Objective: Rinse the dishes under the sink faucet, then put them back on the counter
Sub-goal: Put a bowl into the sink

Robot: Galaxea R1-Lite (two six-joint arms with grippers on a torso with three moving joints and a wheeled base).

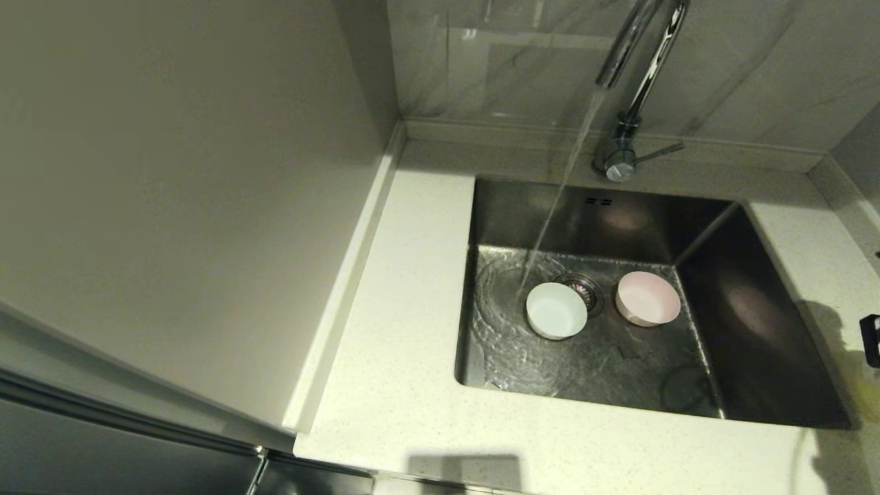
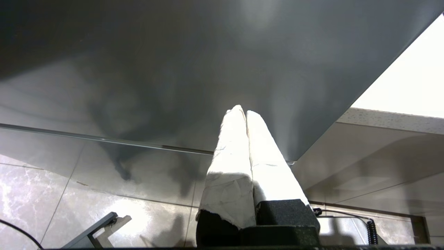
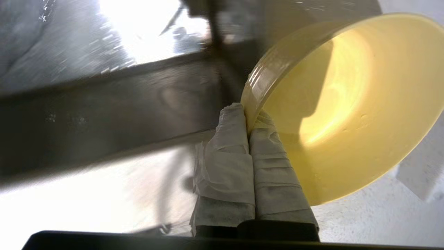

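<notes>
A white bowl (image 1: 556,311) and a pale pink bowl (image 1: 647,298) sit on the floor of the steel sink (image 1: 763,323), either side of the drain strainer (image 1: 586,289). Water runs from the chrome faucet (image 1: 636,48) and lands just left of the white bowl. In the right wrist view my right gripper (image 3: 249,116) is shut on the rim of a pale yellow bowl (image 3: 350,104), held tilted over the speckled counter (image 3: 381,215) beside the sink. Only a dark bit of that arm (image 1: 871,338) shows at the head view's right edge. My left gripper (image 2: 242,111) is shut and holds nothing, low beside a grey cabinet.
The off-white counter (image 1: 405,330) runs left and in front of the sink, with a raised edge strip (image 1: 344,275) against the left wall. The faucet lever (image 1: 658,152) sticks out to the right. A grey marble-look wall panel (image 1: 522,62) stands behind.
</notes>
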